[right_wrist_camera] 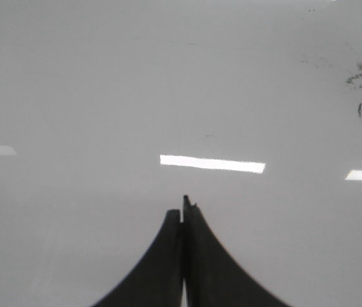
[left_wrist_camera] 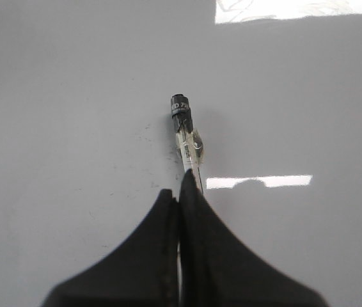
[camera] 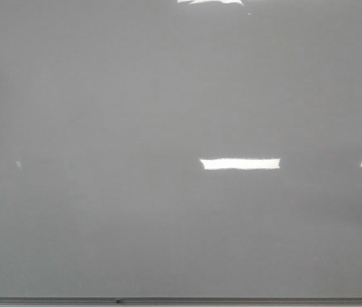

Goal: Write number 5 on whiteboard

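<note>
A slim, light, rigid marker [left_wrist_camera: 186, 137] lies beyond the closed, empty left gripper [left_wrist_camera: 180, 195] (centre frame); the whiteboard [camera: 104, 96] looks slick, the right gripper [right_wrist_camera: 182, 211] closed empty.

Glossy smooth whiteboard [camera: 104, 96]; matt black fingers [left_wrist_camera: 162, 256].

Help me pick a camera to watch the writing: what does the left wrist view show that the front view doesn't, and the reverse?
Only the left wrist view shows the left gripper, its jaws shut and empty, and beyond them a marker whose black end points away, with a few faint specks near it. Only the front view shows the thin grey frame edge along the bottom of the whiteboard; no arm or marker appears there. Both show the glossy board with bright light reflections, and no number 5 in either.
</note>
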{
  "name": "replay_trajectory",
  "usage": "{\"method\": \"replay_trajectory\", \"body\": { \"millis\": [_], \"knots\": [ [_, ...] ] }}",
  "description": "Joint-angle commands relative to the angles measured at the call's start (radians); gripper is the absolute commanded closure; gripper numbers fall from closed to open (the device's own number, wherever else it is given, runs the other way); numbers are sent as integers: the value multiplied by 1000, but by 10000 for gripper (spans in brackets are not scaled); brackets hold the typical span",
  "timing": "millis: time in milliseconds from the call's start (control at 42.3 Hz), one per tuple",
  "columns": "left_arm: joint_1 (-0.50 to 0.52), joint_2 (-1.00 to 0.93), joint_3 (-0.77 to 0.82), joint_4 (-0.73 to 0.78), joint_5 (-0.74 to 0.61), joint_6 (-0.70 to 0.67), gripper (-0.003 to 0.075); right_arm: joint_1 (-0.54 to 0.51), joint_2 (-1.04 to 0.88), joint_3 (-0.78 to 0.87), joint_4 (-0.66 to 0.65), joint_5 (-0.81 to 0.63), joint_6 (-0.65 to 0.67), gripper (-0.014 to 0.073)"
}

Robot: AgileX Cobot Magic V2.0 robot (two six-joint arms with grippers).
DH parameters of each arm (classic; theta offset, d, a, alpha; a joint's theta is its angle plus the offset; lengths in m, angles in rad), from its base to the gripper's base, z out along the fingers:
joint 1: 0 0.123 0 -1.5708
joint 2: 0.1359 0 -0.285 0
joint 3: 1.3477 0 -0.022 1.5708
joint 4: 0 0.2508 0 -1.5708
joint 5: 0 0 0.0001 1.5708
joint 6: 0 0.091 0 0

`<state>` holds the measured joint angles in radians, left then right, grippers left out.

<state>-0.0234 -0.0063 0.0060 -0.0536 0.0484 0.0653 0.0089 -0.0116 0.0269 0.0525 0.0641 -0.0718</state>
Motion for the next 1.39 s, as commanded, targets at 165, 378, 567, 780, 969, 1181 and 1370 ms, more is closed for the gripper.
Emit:
{"method": "replay_trajectory", "body": {
  "millis": [165,378,567,780,969,1181,1370],
  "knots": [
    [-4,-15,-5,-28,-114,-10,741,-1,-18,-30,-9,-110,0,664],
    [-4,-11,-134,-28,-70,-10,741,-1,-17,-182,-8,-37,0,664],
    [-4,3,-300,-28,25,-10,741,-1,47,-377,-8,127,0,664],
    [-4,133,-491,-8,155,-8,741,-1,198,-581,-8,259,0,664],
    [-4,304,-639,-1,246,-8,741,-1,337,-710,-8,340,0,664],
    [-4,458,-681,-1,271,-8,741,-1,446,-729,-8,373,0,664],
    [-4,553,-664,-1,336,-8,741,-1,513,-688,-8,374,0,664]
  ]
}}
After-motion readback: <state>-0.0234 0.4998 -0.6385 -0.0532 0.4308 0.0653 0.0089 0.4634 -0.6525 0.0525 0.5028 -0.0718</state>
